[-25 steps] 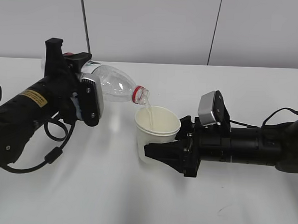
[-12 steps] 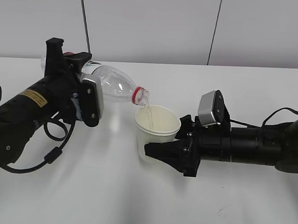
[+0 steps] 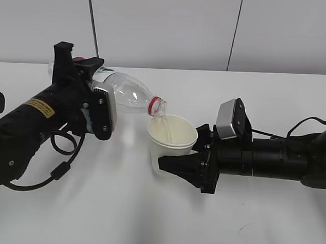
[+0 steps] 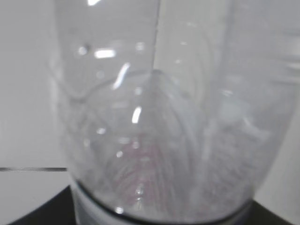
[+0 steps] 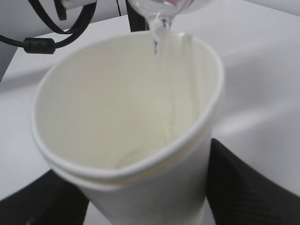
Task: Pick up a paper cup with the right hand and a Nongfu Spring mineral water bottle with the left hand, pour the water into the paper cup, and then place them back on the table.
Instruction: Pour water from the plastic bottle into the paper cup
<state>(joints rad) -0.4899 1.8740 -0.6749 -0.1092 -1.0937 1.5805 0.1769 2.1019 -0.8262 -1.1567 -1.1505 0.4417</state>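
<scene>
My left gripper (image 3: pixel 90 99) is shut on the clear Nongfu Spring bottle (image 3: pixel 129 94) and holds it tipped, its red-ringed mouth over the paper cup (image 3: pixel 171 140). A thin stream of water runs into the cup. My right gripper (image 3: pixel 174 165) is shut on the cup's lower wall and holds it upright just above the white table (image 3: pixel 119 218). In the left wrist view the bottle (image 4: pixel 159 131) fills the frame. In the right wrist view the cup (image 5: pixel 126 140) stands between black fingers (image 5: pixel 239 187), with water falling in from the bottle mouth (image 5: pixel 161 7).
A grey wall with dark vertical seams (image 3: pixel 92 20) stands behind the table's far edge. A small dark scuff (image 3: pixel 240 228) marks the table at the front right. Black cables (image 3: pixel 62 160) loop under the left arm.
The left arm with the bottle has shifted slightly right, and the bottle mouth now sits a little further over the cup. The right arm and cup have not moved.
</scene>
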